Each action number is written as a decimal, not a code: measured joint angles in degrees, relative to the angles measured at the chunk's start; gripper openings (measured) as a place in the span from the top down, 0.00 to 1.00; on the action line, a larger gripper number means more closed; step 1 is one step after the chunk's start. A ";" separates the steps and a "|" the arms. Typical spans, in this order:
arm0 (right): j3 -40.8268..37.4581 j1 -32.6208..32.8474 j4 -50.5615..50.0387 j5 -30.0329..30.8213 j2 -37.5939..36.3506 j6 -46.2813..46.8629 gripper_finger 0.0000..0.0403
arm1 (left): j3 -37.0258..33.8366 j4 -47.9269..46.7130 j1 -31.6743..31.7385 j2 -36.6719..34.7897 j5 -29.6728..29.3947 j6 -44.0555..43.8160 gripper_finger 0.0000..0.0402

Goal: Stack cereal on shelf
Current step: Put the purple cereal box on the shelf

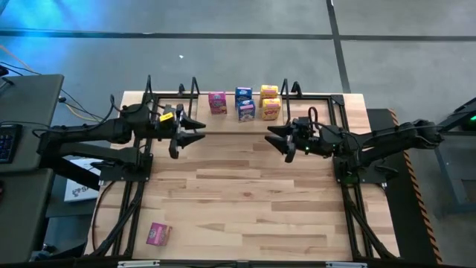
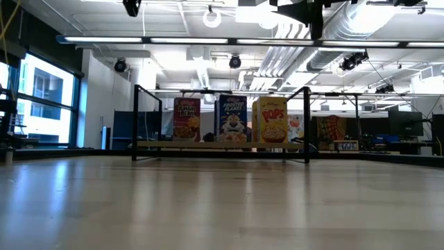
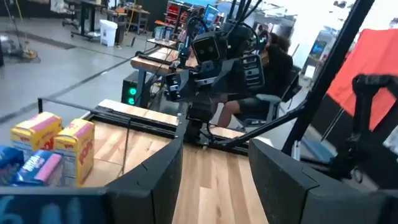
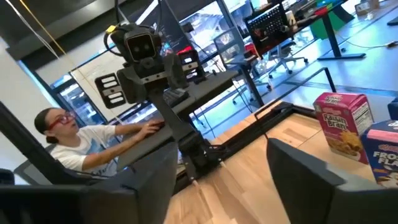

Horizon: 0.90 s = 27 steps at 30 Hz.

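Observation:
The shelf (image 1: pixel 186 93) stands at the table's far edge; the low view shows its pale board (image 2: pixel 208 144). On the board stand a pink cereal box (image 1: pixel 216 102), two blue ones (image 1: pixel 245 109) and two yellow ones (image 1: pixel 271 109), each pair one behind the other. Another pink box (image 1: pixel 158 234) lies on the table near its front left corner. My left gripper (image 1: pixel 195 134) and my right gripper (image 1: pixel 277 138) hang level above the table just in front of the shelf. They face each other, both open with nothing between their fingers (image 3: pixel 214 180) (image 4: pixel 221 180).
Black rail frames (image 1: pixel 134 186) (image 1: pixel 349 186) run along the table's left and right sides. Bare wood (image 1: pixel 245 193) lies between them, from the shelf to the near edge. A person (image 4: pixel 62 143) sits beyond the table's left side, behind the left arm.

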 joint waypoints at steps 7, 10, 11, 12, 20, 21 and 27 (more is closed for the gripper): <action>0.00 0.00 -0.09 -1.25 0.00 -0.04 0.35 | 2.43 -6.26 -0.26 0.87 -0.51 -5.23 0.57; 0.00 0.00 -0.24 -2.34 0.00 -0.20 0.35 | 8.00 -18.03 -2.82 3.50 -1.34 -5.71 0.57; 0.00 0.00 -0.50 -2.66 0.00 -0.35 0.35 | 10.36 -22.11 -3.99 4.88 -2.03 -6.76 0.57; 0.00 0.00 -0.67 -2.87 0.00 -0.37 0.35 | 12.80 -27.05 -5.14 6.08 -2.72 -7.99 0.57; 0.00 0.00 -4.93 -4.00 0.00 -0.52 0.35 | 24.28 -58.11 -16.75 13.63 -4.09 -32.66 0.57; 0.00 0.00 -5.41 -4.40 0.00 -0.52 0.35 | 24.29 -60.95 -19.04 13.75 -4.15 -37.36 0.57; 0.00 0.02 -7.45 -5.94 0.00 -0.52 0.35 | 24.29 -71.51 -36.56 14.74 -8.43 -65.93 0.57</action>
